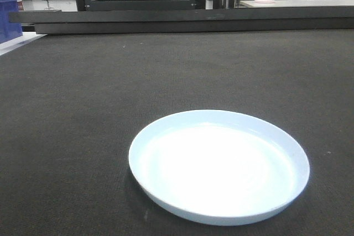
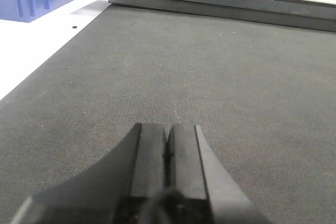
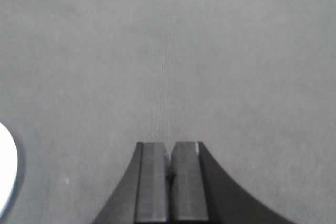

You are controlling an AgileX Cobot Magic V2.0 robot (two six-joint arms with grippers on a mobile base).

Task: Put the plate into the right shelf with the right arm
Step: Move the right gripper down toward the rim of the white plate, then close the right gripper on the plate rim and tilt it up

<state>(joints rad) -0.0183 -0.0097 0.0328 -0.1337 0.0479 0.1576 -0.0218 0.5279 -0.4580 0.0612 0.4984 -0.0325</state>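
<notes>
The plate (image 1: pixel 219 165), round, white with a faint blue tint, lies flat on the dark mat in the near right of the front view. Its edge (image 3: pixel 6 171) also shows at the far left of the right wrist view. My right gripper (image 3: pixel 169 148) is shut and empty, well above the mat, to the right of the plate and apart from it. My left gripper (image 2: pixel 167 128) is shut and empty over bare mat. Neither gripper shows in the front view. The right shelf is out of view.
The dark mat (image 1: pixel 110 92) covers the table. A dark frame beam (image 1: pixel 182 20) runs along its far edge. A blue crate (image 1: pixel 8 17) stands at the far left on a white surface (image 2: pixel 37 45). Benches and equipment stand behind.
</notes>
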